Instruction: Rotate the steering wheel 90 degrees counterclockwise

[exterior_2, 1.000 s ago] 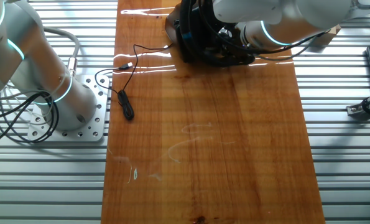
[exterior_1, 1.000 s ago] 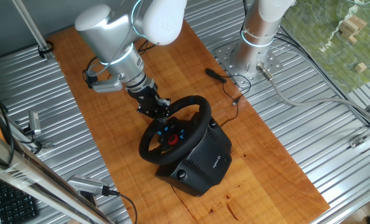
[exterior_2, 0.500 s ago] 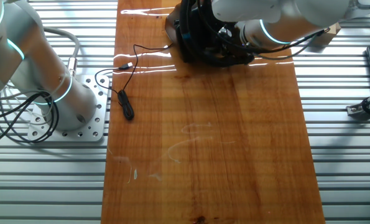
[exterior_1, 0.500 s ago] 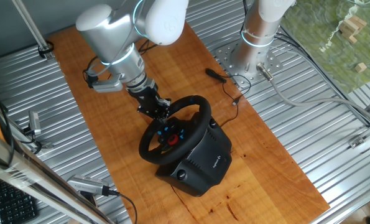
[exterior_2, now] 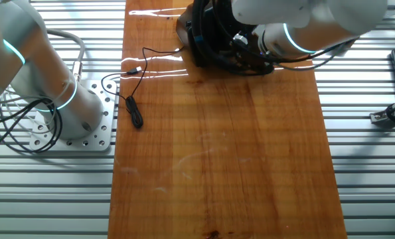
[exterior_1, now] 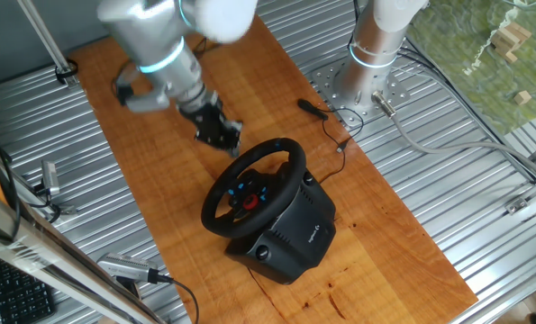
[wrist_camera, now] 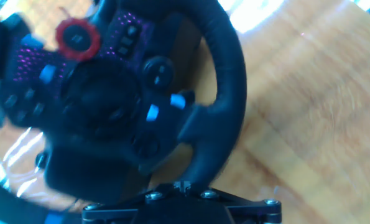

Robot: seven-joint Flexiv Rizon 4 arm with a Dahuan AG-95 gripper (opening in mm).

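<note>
Steering wheel (exterior_1: 252,184) untouched; end effector (exterior_1: 219,133) tilted just beside rim, blurred, gripper closed.

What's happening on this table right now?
A robot arm is working at a black wheel mounted on a boxy base on a wooden board. Its claw sits just off the rim's upper left, blurred by motion, apparently not gripping it. It is closed.

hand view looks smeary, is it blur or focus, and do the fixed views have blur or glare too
Hand view: motion smear over the steering wheel and wood. One fixed view: arm and gripper streaked, the wheel sharp. The other fixed view: white glare on the board near the wheel.
</note>
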